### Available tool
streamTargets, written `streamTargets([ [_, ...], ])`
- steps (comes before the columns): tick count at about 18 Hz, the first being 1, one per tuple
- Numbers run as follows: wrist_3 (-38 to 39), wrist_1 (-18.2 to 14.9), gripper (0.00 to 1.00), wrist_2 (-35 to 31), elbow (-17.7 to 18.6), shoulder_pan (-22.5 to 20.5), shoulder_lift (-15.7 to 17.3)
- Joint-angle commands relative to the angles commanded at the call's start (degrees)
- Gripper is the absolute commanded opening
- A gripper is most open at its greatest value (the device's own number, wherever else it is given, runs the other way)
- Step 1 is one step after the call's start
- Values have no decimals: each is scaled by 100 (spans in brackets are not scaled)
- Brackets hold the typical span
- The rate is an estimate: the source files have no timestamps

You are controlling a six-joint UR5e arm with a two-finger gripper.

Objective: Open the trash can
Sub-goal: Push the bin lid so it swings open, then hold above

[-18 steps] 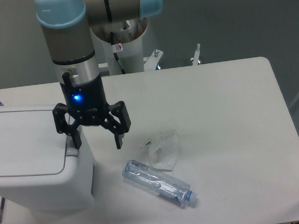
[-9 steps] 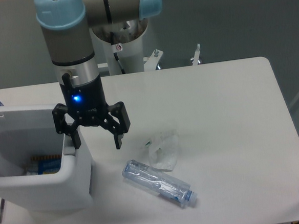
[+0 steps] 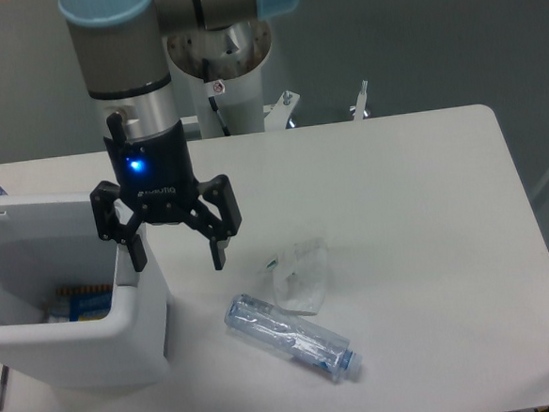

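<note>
At the left edge of the white table (image 3: pixel 405 187), the trash can (image 3: pixel 86 346) stands with its top open, its inside showing something small and striped low on the bin floor. The lid itself is mostly out of view past the left edge; only a thin white sliver near the upper left corner hints at it, so whether it is fully swung back cannot be told for sure. The gripper (image 3: pixel 174 255) of the robot arm (image 3: pixel 117 47) hangs over the bin's right rim with its two fingers spread wide and nothing between them; one finger (image 3: pixel 134 251) sits just at or above the rim, the other (image 3: pixel 218 250) clear of the bin over bare table. A blue light glows on the gripper body.

Just to the right lie a crushed clear plastic bottle (image 3: pixel 293 338) on its side and a crumpled clear wrapper (image 3: pixel 300 275), both near the bin but apart from it.

The task looks done or nearly so, and the risks from here are small slips. If the arm drops or swings left, the finger by the rim could catch the bin's wall and shove or tip the light plastic bin. A knock could also let the lid fall shut again, if it is only resting loosely. A sweep to the right and low could send the bottle rolling.
</note>
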State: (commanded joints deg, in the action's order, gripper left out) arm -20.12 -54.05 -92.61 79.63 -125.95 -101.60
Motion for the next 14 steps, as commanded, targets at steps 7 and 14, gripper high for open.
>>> streamTargets([
  [7, -1413, -333, 100, -855, 149, -482, 0],
  [14, -2574, -571, 100, -864, 184, -1151, 9],
])
